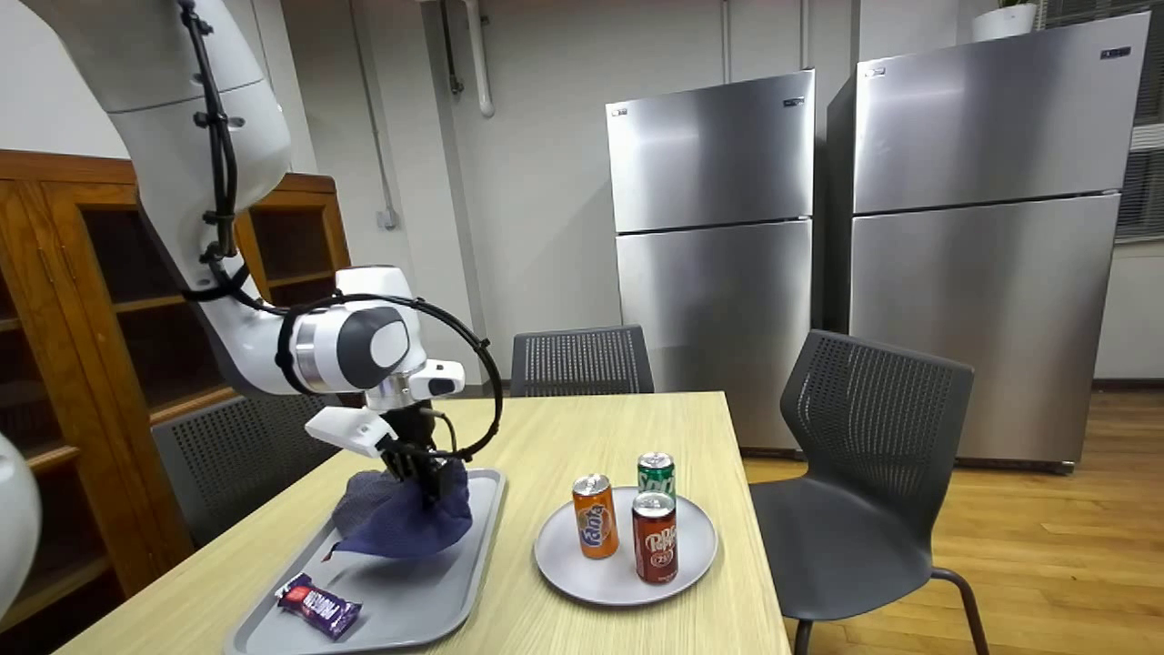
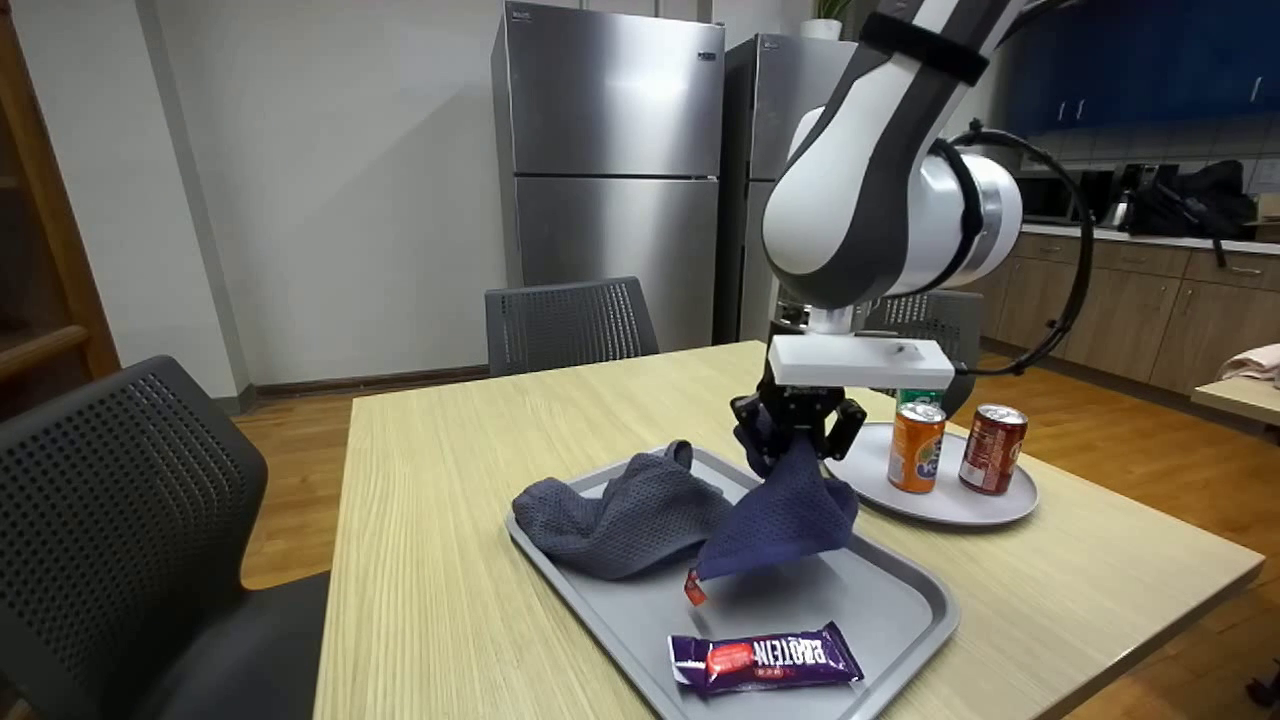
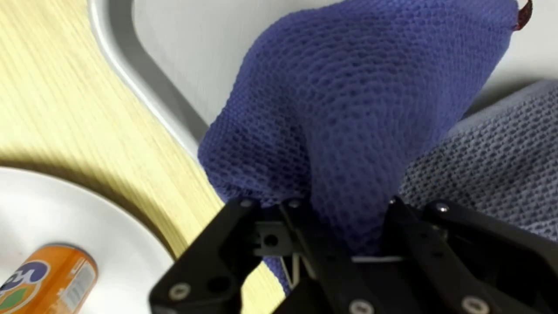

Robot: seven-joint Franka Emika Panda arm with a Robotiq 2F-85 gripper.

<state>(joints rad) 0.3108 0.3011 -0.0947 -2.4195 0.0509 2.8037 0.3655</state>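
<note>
A bar (image 2: 765,660) is lying nearest the camera in an exterior view, flat in the tray (image 2: 870,600), whose raised rim is presumably there to contain loose items. Above the tray, near its rim, the claw (image 2: 798,432) is pointing down, fingers drawn almost together, gripping the purple cloth (image 2: 785,515). A gathered fold is likely giving those fingers enough bulk; the remainder is hanging slack, and any contact below cannot be confirmed. The grey cloth (image 2: 640,510) is lying bunched alongside. Beside the tray, a plate (image 1: 600,580) is carrying three upright cans (image 1: 596,517), apparently grouped for steadiness. The pale, wood-grained table (image 1: 555,437) is supporting everything; chairs (image 1: 855,509) are surrounding it, with steel fridges (image 1: 714,227) and a wooden cabinet (image 1: 145,364) standing beyond.
</note>
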